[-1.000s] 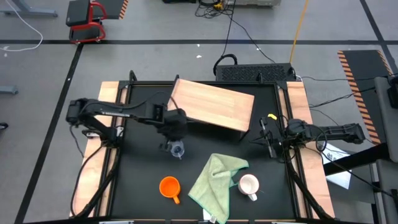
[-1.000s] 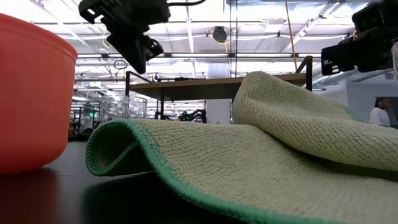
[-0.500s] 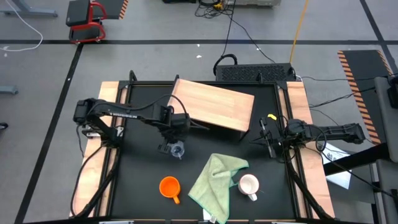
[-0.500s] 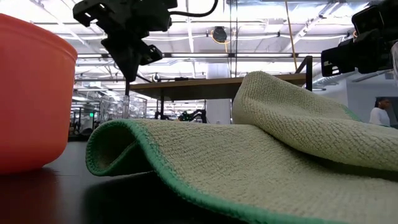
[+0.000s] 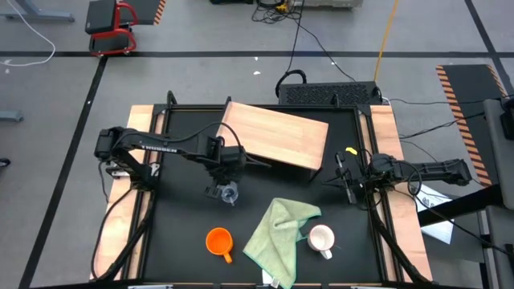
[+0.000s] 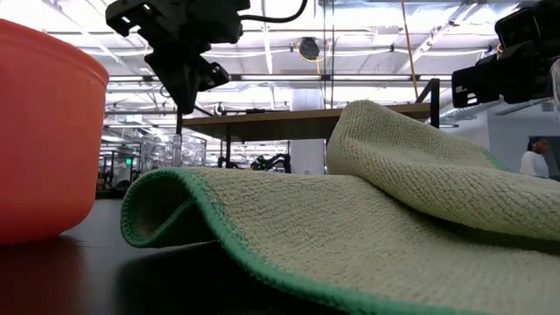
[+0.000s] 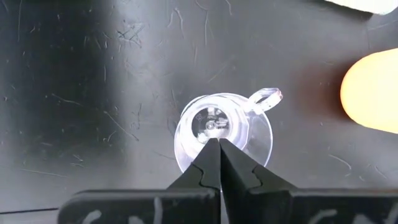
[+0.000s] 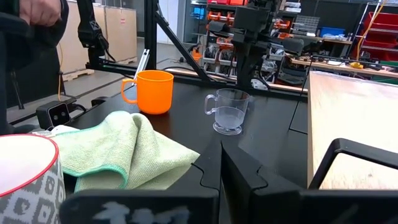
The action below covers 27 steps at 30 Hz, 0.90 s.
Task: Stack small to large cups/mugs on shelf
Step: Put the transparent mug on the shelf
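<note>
Left gripper [image 7: 219, 149] shifted leftward, hovers closed above glass cup [image 7: 222, 132].

Both arms are matte black w/ slim tube links and chunkier blocky joint housings — the left arm [image 5: 152, 146] carries small white lettering along its forearm, too small to read. The right arm [image 5: 426, 170] is the same build, w/ a thin black cable looping off its wrist area. Left gripper [image 7: 219, 163] fingers are dark, wedge-shaped, tapering to a point from a flat black crossbar w/ scuffed pale marks — right gripper [image 8: 222, 163] looks identical.
</note>
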{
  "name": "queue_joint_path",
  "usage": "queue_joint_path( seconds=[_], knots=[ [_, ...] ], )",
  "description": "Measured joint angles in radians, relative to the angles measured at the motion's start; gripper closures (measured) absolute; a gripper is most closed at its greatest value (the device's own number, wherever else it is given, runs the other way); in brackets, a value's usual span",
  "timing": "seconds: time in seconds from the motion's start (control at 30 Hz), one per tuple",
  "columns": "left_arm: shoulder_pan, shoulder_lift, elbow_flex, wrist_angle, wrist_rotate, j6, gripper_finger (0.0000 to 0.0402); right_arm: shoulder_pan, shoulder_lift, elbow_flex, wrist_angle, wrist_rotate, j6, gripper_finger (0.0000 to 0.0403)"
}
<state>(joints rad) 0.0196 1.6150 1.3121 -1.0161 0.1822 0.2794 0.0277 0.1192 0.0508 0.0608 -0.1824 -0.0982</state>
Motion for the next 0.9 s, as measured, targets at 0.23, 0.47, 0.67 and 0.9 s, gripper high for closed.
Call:
queue_joint_path(
  seconds=[0.23,0.47,0.67,0.9],
  knots=[
    [0.0,0.0,0.0,-0.005,0.0,-0.044,0.0369,0.0,0.0,0.0,0.0,0.0,0.0,0.0403],
    [0.0,0.0,0.0,-0.018,0.0,-0.058,0.0322,0.0,0.0,0.0,-0.001,0.0,0.0,0.0403],
    [0.0,0.0,0.0,-0.031,0.001,-0.072,0.0275,0.0,0.0,0.0,-0.001,0.0,0.0,0.0403],
    [0.0,0.0,0.0,-0.033,0.024,-0.073,0.0212,0.0,0.0,0.0,-0.001,0.0,0.0,0.0403]
  ],
)
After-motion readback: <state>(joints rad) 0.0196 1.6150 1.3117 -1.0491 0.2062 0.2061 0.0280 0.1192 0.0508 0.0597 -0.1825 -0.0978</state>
